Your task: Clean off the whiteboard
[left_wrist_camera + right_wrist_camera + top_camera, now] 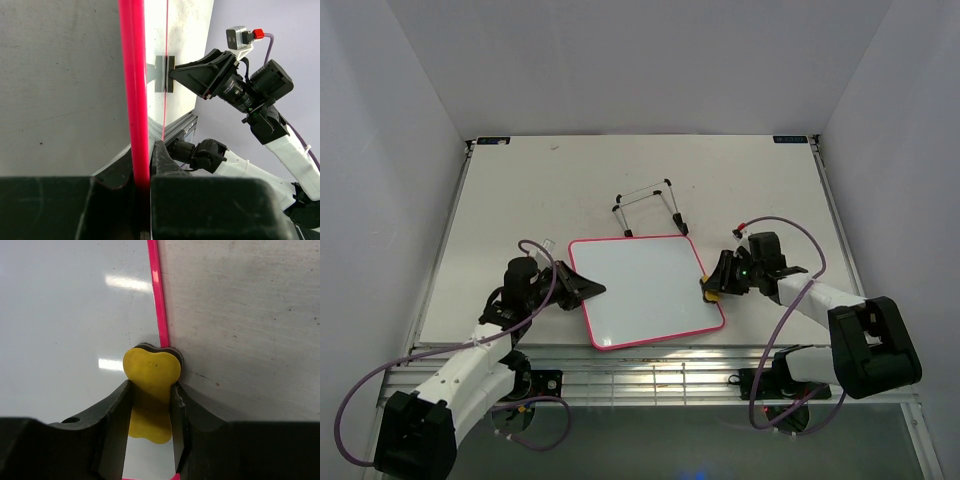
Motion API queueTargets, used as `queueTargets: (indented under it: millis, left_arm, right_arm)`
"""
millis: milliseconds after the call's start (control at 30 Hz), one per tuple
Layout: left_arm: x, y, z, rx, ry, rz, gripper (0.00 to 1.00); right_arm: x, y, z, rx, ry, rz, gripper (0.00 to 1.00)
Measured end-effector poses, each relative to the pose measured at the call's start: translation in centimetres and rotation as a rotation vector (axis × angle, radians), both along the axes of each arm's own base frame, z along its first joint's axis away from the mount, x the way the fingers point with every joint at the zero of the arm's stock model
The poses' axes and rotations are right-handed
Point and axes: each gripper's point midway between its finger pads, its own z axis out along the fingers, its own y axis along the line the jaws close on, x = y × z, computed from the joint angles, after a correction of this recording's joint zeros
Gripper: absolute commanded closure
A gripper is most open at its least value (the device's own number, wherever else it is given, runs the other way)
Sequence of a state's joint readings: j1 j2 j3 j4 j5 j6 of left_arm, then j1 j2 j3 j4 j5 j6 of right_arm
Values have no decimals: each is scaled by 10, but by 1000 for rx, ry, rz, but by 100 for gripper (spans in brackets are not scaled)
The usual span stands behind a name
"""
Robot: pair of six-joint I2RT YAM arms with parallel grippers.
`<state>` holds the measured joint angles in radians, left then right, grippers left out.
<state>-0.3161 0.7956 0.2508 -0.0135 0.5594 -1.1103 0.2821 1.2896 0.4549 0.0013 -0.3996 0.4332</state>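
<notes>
The whiteboard [645,290] is tilted mid-table, its left edge held up off the table, a glossy white board with a pink-red frame and no writing that I can see. My left gripper [592,289] is shut on its left edge; in the left wrist view the red frame [133,90] runs down between the two black fingers [165,162]. My right gripper [712,287] is shut on a yellow bone-shaped eraser [151,382] at the board's right edge. The eraser's dark underside rests on the white surface [70,325] against the pink frame [159,300].
A thin wire stand [650,205] stands just behind the board. The white table [520,190] ends at walls on the left, right and back. A metal rail [650,375] runs along the near edge by the arm bases.
</notes>
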Motion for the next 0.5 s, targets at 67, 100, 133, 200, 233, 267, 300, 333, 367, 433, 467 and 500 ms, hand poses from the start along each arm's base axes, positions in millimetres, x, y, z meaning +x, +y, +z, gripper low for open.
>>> queueTargets:
  millis: [67, 100, 133, 200, 233, 267, 300, 333, 367, 433, 467, 500]
  left_arm:
    - [2, 0, 0, -3, -1, -6, 100]
    - [4, 0, -1, -3, -2, -7, 100]
    - [5, 0, -1, -3, -3, -5, 100]
    - [6, -1, -2, -2, 1, -13, 100]
    - [6, -1, -4, -1, 4, -17, 100]
    - [6, -2, -4, -2, 6, -22, 100]
    - [7, -3, -5, -3, 5, -26, 100]
    - [6, -4, -5, -4, 5, -31, 100]
    - [6, -4, -5, -4, 5, -36, 100]
    - [4, -6, -5, -5, 6, -49, 100]
    - [3, -6, -5, -5, 6, -55, 100]
    - [2, -7, -5, -6, 5, -57, 100]
  right_arm:
    - [2, 4, 1, -35, -31, 30, 66]
    - [3, 7, 1, -62, -49, 50, 66]
    - [5, 10, 2, -90, -66, 67, 66]
    - [3, 41, 16, -60, -95, 165, 66]
    - [-3, 67, 26, -30, -121, 250, 66]
    - [-8, 85, 34, -9, -139, 305, 66]
    - [-16, 105, 43, 19, -160, 371, 66]
    - [-23, 123, 51, 48, -180, 426, 66]
    - [-31, 137, 58, 78, -194, 473, 66]
    - [-42, 154, 66, 126, -205, 533, 66]
    - [-45, 156, 68, 136, -203, 542, 66]
    - [-44, 155, 68, 141, -196, 536, 66]
